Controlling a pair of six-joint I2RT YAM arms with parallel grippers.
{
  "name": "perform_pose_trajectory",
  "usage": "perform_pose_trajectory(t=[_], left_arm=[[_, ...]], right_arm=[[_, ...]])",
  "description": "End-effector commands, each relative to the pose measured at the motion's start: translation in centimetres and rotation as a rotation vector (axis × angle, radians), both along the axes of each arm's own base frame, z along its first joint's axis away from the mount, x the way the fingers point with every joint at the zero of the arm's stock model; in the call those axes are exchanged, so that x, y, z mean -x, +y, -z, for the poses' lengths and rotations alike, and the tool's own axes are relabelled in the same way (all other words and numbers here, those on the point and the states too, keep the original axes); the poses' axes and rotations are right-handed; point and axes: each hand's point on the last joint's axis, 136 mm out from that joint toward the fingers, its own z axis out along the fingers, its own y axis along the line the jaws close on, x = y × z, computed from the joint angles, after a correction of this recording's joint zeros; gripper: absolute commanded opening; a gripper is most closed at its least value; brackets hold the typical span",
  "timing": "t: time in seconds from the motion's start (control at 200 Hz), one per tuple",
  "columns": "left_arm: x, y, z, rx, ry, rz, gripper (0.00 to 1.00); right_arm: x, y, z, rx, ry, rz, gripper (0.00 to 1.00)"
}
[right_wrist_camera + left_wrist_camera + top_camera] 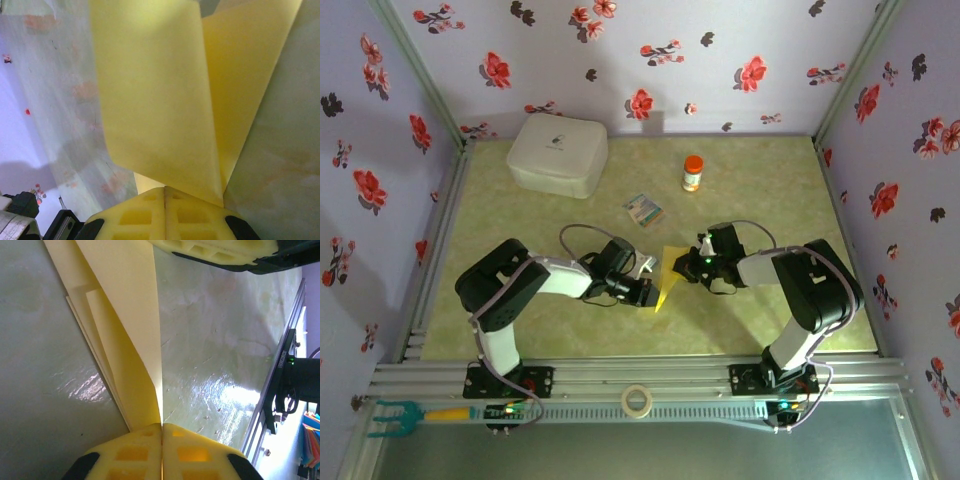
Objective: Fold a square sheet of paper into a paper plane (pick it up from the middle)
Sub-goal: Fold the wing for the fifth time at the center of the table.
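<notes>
Left wrist — yellow paper [125, 315] pinched between jaws.

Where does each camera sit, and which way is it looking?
Top camera: above and behind the arms, looking down at the table; both arms show, left claw and right claw pinching the yellow paper.
Left wrist camera: on the left arm, looking along its shut claw at the paper and table.
Right wrist camera: on the right arm, looking along its shut claw at the paper, flowery wall beyond.
Shared: all three see the paper.
</notes>
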Motion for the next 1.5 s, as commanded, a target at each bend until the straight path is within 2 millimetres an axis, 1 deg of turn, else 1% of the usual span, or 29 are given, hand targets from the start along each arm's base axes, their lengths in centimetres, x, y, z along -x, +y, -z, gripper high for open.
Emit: perform_pose_trajectory(t=[0.0, 0.05, 0.12, 0.2, 0.385, 0.445, 0.56, 0.66, 0.695, 0.73, 0.775, 0.835, 0.88, 1.055, 1.12, 1.215, 1.275, 1.4, 1.495], left_arm=[[4.6, 2.9, 3.0, -0.139, 0.185, 0.044, 0.05], [4.8, 2.9, 3.1, -0.143, 0.192, 0.042, 0.02], [5.0, 2.9, 3.3, -0.148, 0.199, 0.045, 0.02], [5.2, 3.1, 3.4, -0.155, 0.208, 0.042, 0.09], [5.4, 3.6, 3.7, -0.179, 0.208, 0.015, 0.10], [5.4, 3.8, 3.7, -0.186, 0.207, 0.006, 0.08], [5.7, 3.9, 3.8, -0.188, 0.211, 0.002, 0.00], [5.8, 3.9, 3.8, -0.190, 0.212, 0.005, 0.00], [5.8, 4.0, 3.8, -0.192, 0.216, 0.002, 0.02], [5.8, 4.0, 3.7, -0.191, 0.213, -0.002, 0.08], [5.9, 4.1, 3.9, -0.195, 0.216, -0.008, 0.09], [5.9, 4.1, 3.8, -0.191, 0.219, -0.016, 0.07], [5.9, 4.2, 3.9, -0.191, 0.220, -0.019, 0.00], [6.2, 4.2, 4.0, -0.194, 0.225, -0.018, 0.00], [6.2, 4.3, 3.9, -0.196, 0.224, -0.019, 0.07], [6.0, 4.3, 3.3, -0.186, 0.200, -0.027, 0.07], [5.5, 4.1, 2.4, -0.175, 0.173, -0.036, 0.11], [4.1, 3.6, -0.2, -0.144, 0.083, -0.056, 0.19], [2.8, 3.1, -2.4, -0.114, 0.013, -0.079, 0.20]], right_arm=[[1.3, -2.5, 3.7, 0.158, 0.087, 0.046, 0.07], [1.2, -2.5, 3.7, 0.159, 0.086, 0.046, 0.07], [1.2, -2.5, 3.7, 0.158, 0.087, 0.046, 0.07], [1.3, -2.5, 3.7, 0.162, 0.088, 0.046, 0.07], [1.3, -2.5, 3.7, 0.162, 0.089, 0.047, 0.07], [1.3, -2.6, 3.7, 0.165, 0.089, 0.047, 0.06], [1.3, -2.6, 3.7, 0.165, 0.090, 0.047, 0.06], [1.3, -2.6, 3.7, 0.164, 0.088, 0.047, 0.06], [1.3, -2.6, 3.7, 0.165, 0.090, 0.046, 0.06], [1.3, -2.6, 3.7, 0.165, 0.089, 0.045, 0.06], [1.3, -2.6, 3.7, 0.166, 0.089, 0.046, 0.06], [1.3, -2.6, 3.6, 0.164, 0.088, 0.045, 0.06], [1.3, -2.6, 3.7, 0.166, 0.087, 0.044, 0.06], [1.3, -2.6, 3.7, 0.168, 0.088, 0.047, 0.06], [1.3, -2.7, 3.7, 0.169, 0.090, 0.047, 0.06], [1.3, -2.6, 3.7, 0.168, 0.089, 0.046, 0.06], [1.3, -2.6, 3.7, 0.168, 0.090, 0.047, 0.06], [1.3, -2.5, 3.5, 0.164, 0.086, 0.045, 0.06], [1.2, -2.5, 3.4, 0.163, 0.084, 0.046, 0.06]])
